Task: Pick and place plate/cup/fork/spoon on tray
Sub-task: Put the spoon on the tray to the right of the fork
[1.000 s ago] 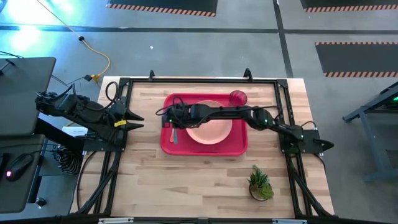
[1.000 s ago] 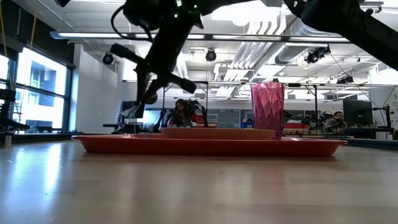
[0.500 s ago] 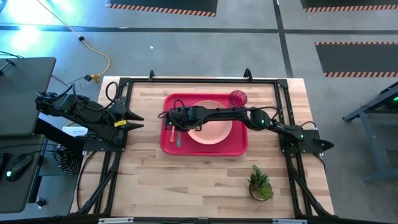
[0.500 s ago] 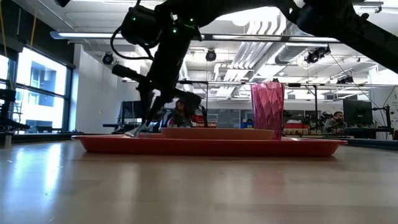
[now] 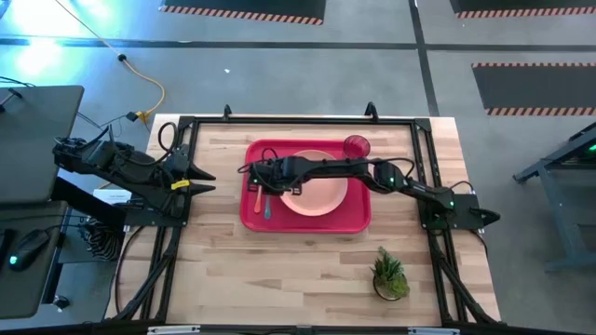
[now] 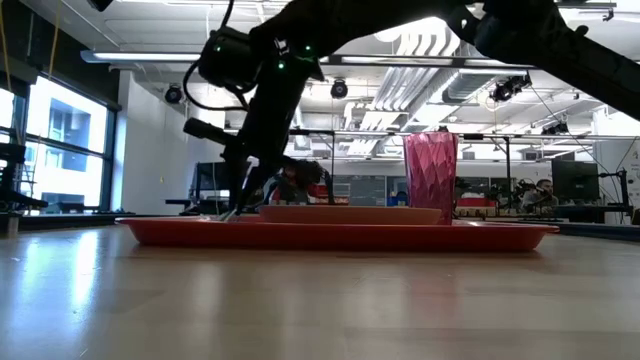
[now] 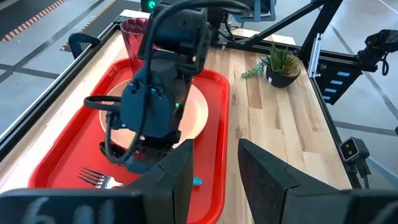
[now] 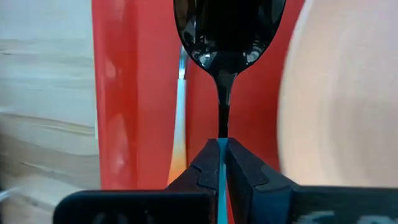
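Observation:
The red tray (image 5: 358, 216) lies mid-table with the peach-pink plate (image 5: 321, 194) on it and the red-pink cup (image 5: 357, 146) upright at its far right corner. The fork (image 8: 180, 93) lies on the tray's left part, orange handle toward the near edge. My right gripper (image 5: 254, 177) is low over the tray's left part, left of the plate, shut on the spoon (image 8: 227, 28). In the low view the spoon's bowl end (image 6: 229, 213) is down behind the tray rim. My left gripper (image 5: 203, 180) is open and empty at the table's left edge. My right gripper pinches the spoon's light-blue handle (image 8: 219, 154) between its two fingers, where it meets the dark neck. The fingers slant down from above and lie along the spoon, its dark bowl ahead of them. Whether the bowl touches the tray floor is hidden by the rim.
A small potted green plant (image 5: 389, 275) stands near the table's near right corner. Black frame rails (image 5: 424, 149) run along the table's left, right and far sides. Bare wood lies between the tray and the near edge.
My right gripper has gone down with the spoon toward the tray's left part, staying shut on it. The spoon's bowl end has dropped from above the rim to behind it, beside the fork.

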